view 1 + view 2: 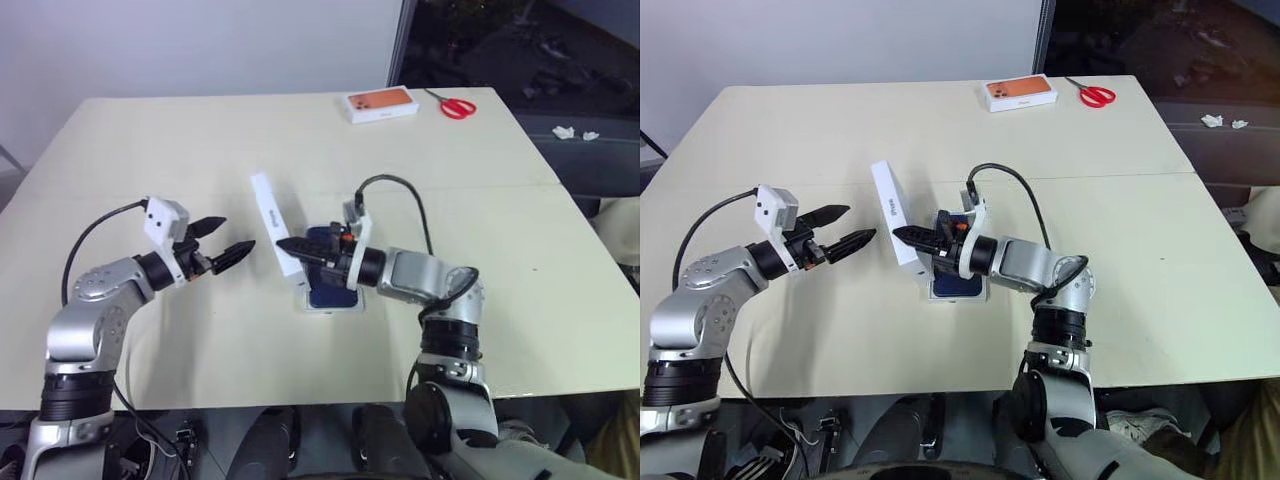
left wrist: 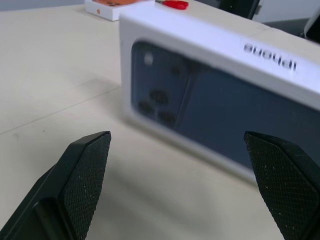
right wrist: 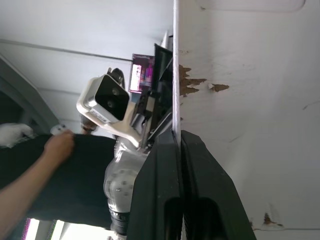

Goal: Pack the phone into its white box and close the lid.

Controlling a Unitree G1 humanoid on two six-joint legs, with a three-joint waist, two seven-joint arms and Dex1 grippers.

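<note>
- The phone [image 1: 330, 290], dark navy blue, lies flat inside the white box [image 1: 335, 306], a shallow tray near the middle of the table [image 1: 150, 140]; a thin white rim of the tray shows at the near end of the phone.
- The lid [image 1: 276, 232] is held in the air, tilted on edge, its near end by the left side of the white box, its far end angled away to the robot's left. The printed top, with a dark blue phone and camera lenses, faces the left arm, as the left wrist view shows; the plain white inside faces the right arm.
- The right gripper [image 1: 290, 246] points level toward the robot's left, above the phone. Its two black fingers [image 3: 165, 190] are pressed together on the thin wall of the lid, one on each face, as seen in the right wrist view.
- The left gripper [image 1: 222, 244] hangs above the table just left of the lid, apart from it. Its fingers are spread wide and hold nothing; in the left wrist view the printed face of the lid lies between the two fingertips [image 2: 90, 165], farther out.
- At the far edge of the table sit a box with an orange phone picture [image 1: 381, 104] and, beside it to the right, red-handled scissors [image 1: 455, 106].
- A person's hand [image 3: 59, 144] is seen beyond the left arm in the right wrist view.
</note>
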